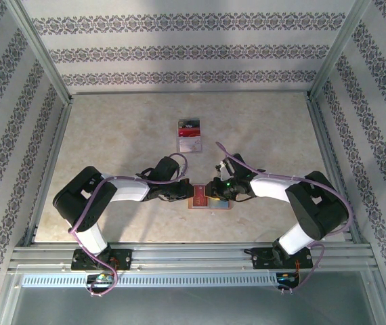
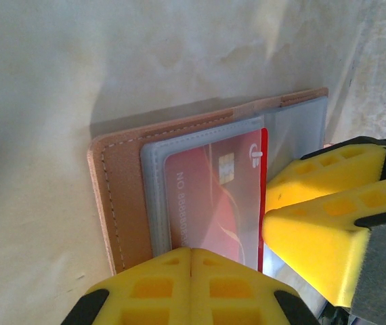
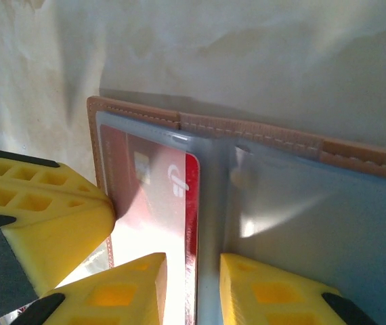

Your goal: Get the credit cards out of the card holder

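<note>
The card holder (image 1: 210, 202) lies open on the table between both arms, salmon-tan outside (image 2: 122, 189) and grey-blue inside (image 3: 355, 223). A red credit card (image 2: 213, 196) sits in its clear left pocket, with its right edge (image 3: 191, 203) sticking out past the pocket. My left gripper (image 2: 191, 256) is shut, its tips resting on that pocket over the card. My right gripper (image 3: 193, 257) is open a little, one finger on each side of the card's bare edge and the holder's fold. Each gripper's yellow fingers (image 2: 322, 203) show in the other's wrist view.
A small stack of red, white and dark cards (image 1: 189, 135) lies flat farther back on the beige table (image 1: 112, 128). Metal rails (image 1: 179, 257) run along the near edge, and patterned walls close in the sides and back.
</note>
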You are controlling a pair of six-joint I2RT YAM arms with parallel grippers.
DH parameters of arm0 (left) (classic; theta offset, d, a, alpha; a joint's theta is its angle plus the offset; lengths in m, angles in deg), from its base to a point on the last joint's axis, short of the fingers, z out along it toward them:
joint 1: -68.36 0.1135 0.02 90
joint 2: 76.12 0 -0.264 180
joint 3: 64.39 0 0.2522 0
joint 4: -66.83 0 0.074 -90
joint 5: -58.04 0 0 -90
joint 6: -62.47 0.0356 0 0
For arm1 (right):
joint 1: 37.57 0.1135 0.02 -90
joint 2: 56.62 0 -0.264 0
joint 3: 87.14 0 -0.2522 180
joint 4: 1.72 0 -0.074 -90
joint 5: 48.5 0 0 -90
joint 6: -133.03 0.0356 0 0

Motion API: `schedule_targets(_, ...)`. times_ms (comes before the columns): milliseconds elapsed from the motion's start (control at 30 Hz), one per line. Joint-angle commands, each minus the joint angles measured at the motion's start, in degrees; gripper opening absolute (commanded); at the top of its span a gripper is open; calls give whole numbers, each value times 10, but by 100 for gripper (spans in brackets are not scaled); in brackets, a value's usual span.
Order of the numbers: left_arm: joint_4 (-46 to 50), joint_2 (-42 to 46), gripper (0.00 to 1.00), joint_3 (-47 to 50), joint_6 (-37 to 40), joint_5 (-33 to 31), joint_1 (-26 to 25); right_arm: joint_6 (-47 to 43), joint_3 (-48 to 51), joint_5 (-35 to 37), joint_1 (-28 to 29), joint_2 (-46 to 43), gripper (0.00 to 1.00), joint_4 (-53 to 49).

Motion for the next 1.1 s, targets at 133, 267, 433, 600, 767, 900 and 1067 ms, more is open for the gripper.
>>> schedule_targets(133, 23, -24, 0, 2, 7, -10, 7, 25, 20, -31, 5, 18, 27, 72)
schedule_targets(267, 25, -24, 0, 2, 7, -11, 6, 26, 23, -34, 5, 20, 26, 81)
schedule_targets(433, 30, -26, 0, 0, 9, -13, 7, 26, 26, -43, 5, 18, 24, 92)
schedule_targets(600, 41, -26, 0, -4, 13, -16, 7, 25, 32, -45, 3, 10, 23, 96)
schedule_targets(767, 56, -26, 0, -8, 18, -22, 7, 23, 42, -54, -4, -2, 21, 106)
schedule_targets(900, 59, -26, 0, -8, 18, -25, 7, 24, 47, -63, -10, -6, 19, 115)
schedule_targets(1067, 64, -27, 0, -10, 21, -27, 6, 25, 53, -73, -17, -8, 16, 124)
